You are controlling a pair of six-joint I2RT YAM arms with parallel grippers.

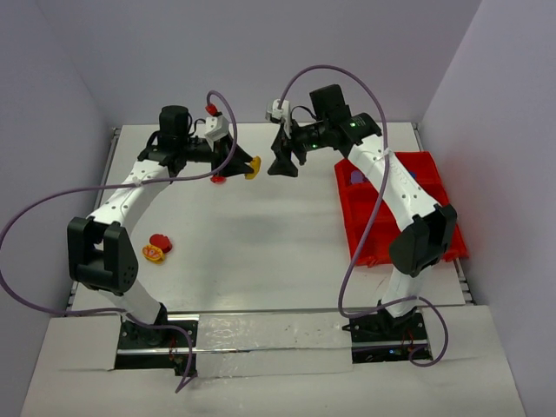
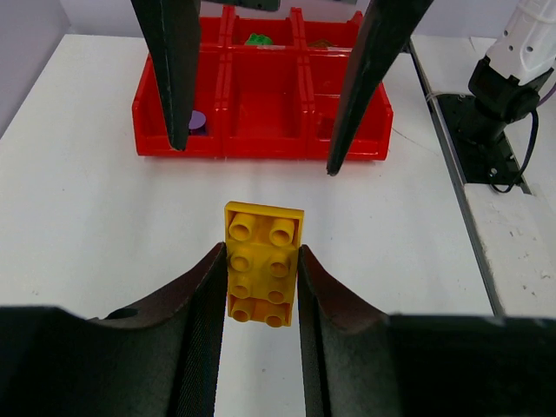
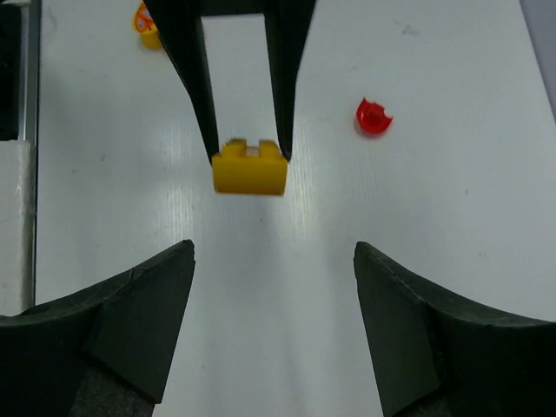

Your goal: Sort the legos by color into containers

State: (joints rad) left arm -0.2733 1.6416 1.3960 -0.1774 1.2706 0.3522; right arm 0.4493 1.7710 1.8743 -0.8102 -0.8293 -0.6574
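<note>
While pinching a yellow lego [image 2: 263, 261] in left gripper [image 1: 249, 165], faces right gripper [image 1: 283, 168], spread wide, at 3 o'clock, apart.

the yellow brick [image 2: 263, 261] is looking like smooth hard plastic, and its studs are catching a soft shine. the fingers [image 2: 201, 347] of the left gripper [image 2: 262, 250] are showing matt black, with a fine ribbed grain on the inner faces. at twelve o'clock in the left wrist view the red tray [image 2: 261, 143] is gleaming as glossy plastic. the table [image 2: 87, 200] is appearing white, smooth and half-glossy. at one o'clock in the right wrist view a small red piece [image 3: 373, 115] is shining like plastic. the right gripper [image 3: 274, 248] is looking dull black.
</note>
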